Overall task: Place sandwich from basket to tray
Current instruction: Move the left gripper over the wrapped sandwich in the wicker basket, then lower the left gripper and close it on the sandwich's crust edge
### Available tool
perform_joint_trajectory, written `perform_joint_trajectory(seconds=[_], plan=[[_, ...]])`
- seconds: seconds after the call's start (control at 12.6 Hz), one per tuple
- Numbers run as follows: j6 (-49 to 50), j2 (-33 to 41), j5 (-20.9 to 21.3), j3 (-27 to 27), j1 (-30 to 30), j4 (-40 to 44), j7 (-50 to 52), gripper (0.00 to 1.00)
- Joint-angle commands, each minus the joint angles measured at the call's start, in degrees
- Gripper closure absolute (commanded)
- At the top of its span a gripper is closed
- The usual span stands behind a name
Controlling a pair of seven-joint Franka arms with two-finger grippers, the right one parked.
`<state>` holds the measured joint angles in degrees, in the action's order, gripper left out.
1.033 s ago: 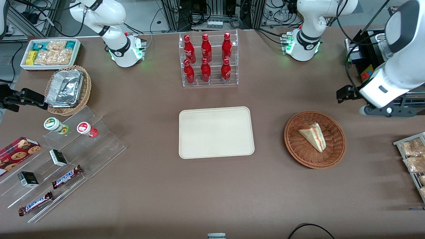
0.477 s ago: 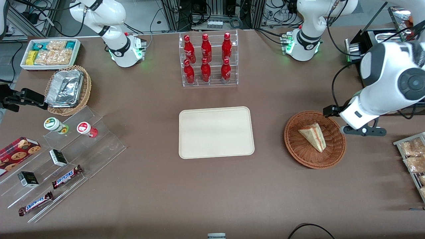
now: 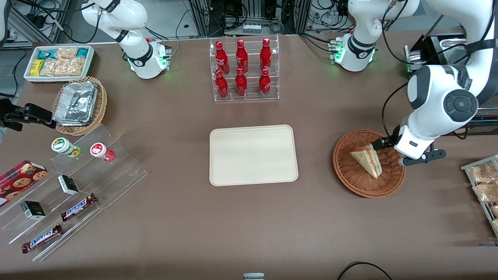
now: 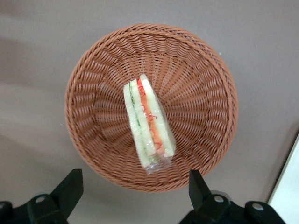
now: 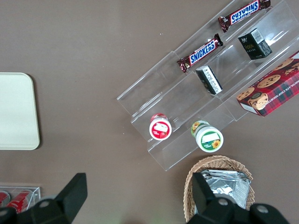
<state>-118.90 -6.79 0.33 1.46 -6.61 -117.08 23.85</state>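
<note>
1. Sandwich-carrying tabletop (image 3: pixel 175 217), brown and wide, holds everything; toward the parked arm's end sit a clear stepped display (image 3: pixel 78 186) with Snickers bars (image 3: pixel 79 207), and a tan wicker basket with foil containers (image 3: pixel 79 104).
2. Near the tabletop's middle lies the tray (image 3: pixel 253 155), cream-beige, flat, with rounded corners and nothing on it; one end of it also shows in the right wrist view.
3. Farther from the front camera than the tray stands a clear rack of red bottles (image 3: pixel 244 70).
4. Toward the working arm's end of the tabletop sits the basket (image 3: pixel 352 181), round, reddish-brown wicker, well apart from the tray; the wrist camera looks straight down into it (image 4: pixel 196 74).
5. The gripper (image 3: pixel 404 153) hangs over the basket's rim on the working arm's side, above the wicker. Its two dark fingers (image 4: pixel 70 186) are spread wide apart, with nothing between them, and they touch neither bread nor basket.
6. The sandwich (image 3: pixel 367 158) lies in the basket's middle, a pale wedge wrapped in clear film, its red and green filling edge turned up (image 4: pixel 148 121).
</note>
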Motion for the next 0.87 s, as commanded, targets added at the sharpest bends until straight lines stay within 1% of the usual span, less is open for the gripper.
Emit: perform_joint_trajectory(seconds=[0.0,0.08,0.16,0.4,0.56,0.79], plan=[[-3.08,0.47,-1.39,-0.14,-0.69,-2.02,10.48,0.0],[-4.4,-0.5,-1.3,-0.4,-1.04,-2.19,14.43,0.0],[-5.11,-0.77,-1.3,-0.49,-1.65,-2.45,15.34,0.0],[-8.96,-1.3,-1.47,-0.4,-1.83,-5.26,16.75,0.0],[-14.14,-1.82,-1.3,-0.4,-1.92,-7.81,19.12,0.0],[-16.36,-3.93,-1.12,-0.4,-1.92,-8.08,19.22,0.0]])
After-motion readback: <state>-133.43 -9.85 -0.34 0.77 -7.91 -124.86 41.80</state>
